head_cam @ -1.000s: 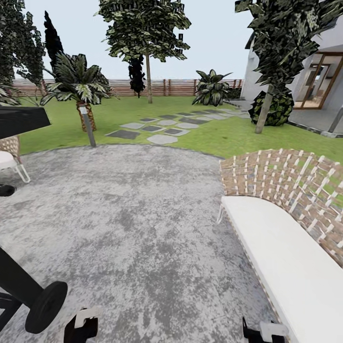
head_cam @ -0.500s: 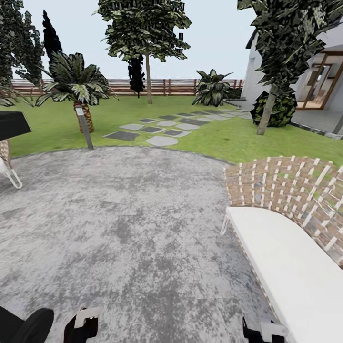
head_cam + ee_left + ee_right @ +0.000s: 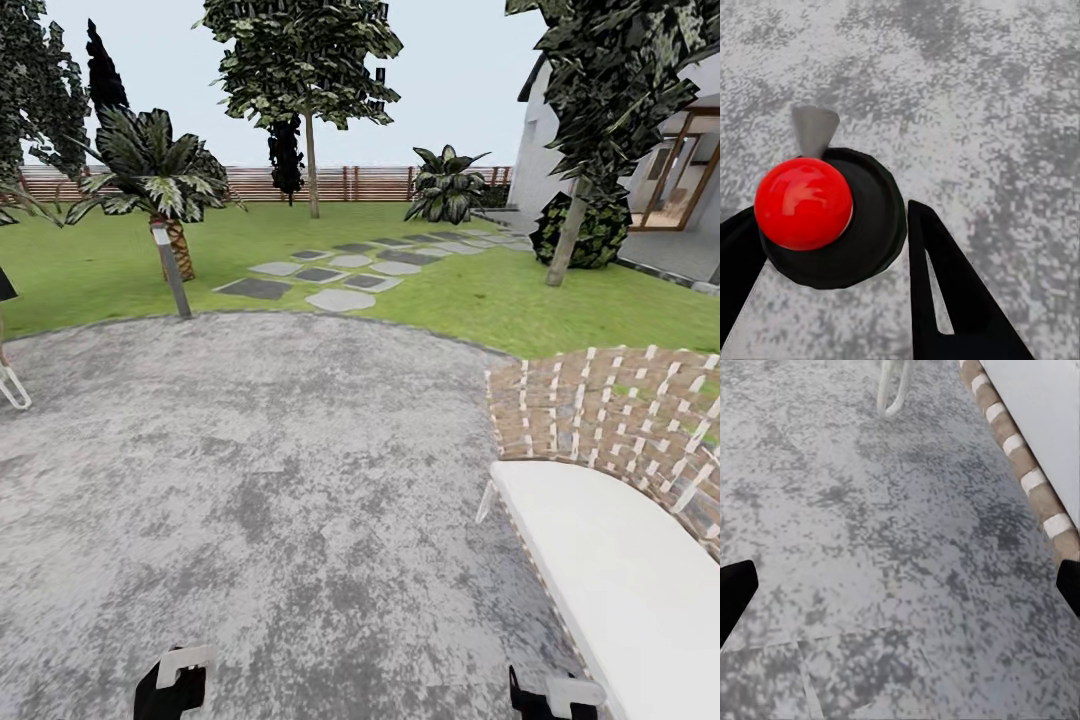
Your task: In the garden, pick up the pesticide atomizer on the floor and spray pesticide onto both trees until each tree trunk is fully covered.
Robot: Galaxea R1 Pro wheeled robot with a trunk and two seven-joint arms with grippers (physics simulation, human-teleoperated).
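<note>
A grey mottled patio (image 3: 270, 470) spreads ahead of the robot, edged by the green lawn (image 3: 470, 290) of the garden, where stepping stones (image 3: 340, 298) lead toward a brown slatted fence (image 3: 350, 183). One tall tree (image 3: 310, 150) with a bare pale trunk stands near the fence; a second tree (image 3: 568, 235), its trunk leaning, rises at the right beside a dark shrub (image 3: 595, 232) and the house (image 3: 680, 170). A short palm (image 3: 165, 190) and a thin grey lamp post (image 3: 170, 270) stand at the left of the lawn. A woven bench (image 3: 610, 500) with a white cushion sits on the patio at the right. The left gripper (image 3: 832, 255) has its dark fingers (image 3: 945, 285) spread on either side of a black disc topped by a red ball (image 3: 802, 202), over the paving; whether they press it cannot be told. The right gripper (image 3: 900, 585) hangs wide open and empty above the patio, near the bench's edge (image 3: 1020, 472).
</note>
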